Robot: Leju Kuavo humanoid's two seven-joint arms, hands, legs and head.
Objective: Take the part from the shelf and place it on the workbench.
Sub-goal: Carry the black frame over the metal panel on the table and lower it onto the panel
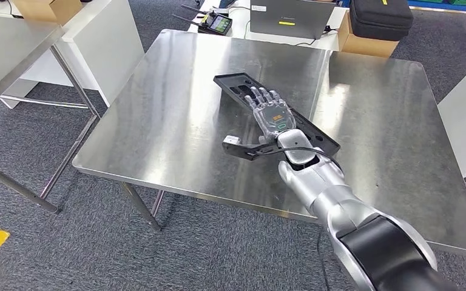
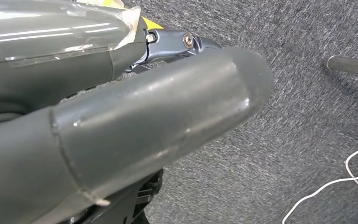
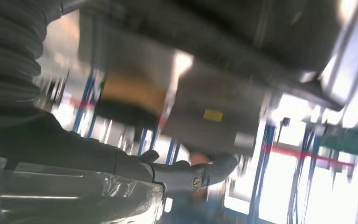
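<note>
Part [image 1: 243, 91] flat mid-workbench [image 1: 158, 121] (edges far) | right hand [image 1: 272, 112] spread above it, gripping nothing

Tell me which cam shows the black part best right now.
Head view. The black part lies flat on the steel workbench, with the right robot hand spread over its middle. The right wrist view is blurred, with nothing clearly identifiable as the part; the left wrist view looks at carpet and gives nothing of it.

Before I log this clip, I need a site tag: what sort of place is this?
Likely a robotics lab or workshop: a steel workbench on grey carpet, with a laptop and cardboard boxes on tables behind. The right hand moves above a black part.
</note>
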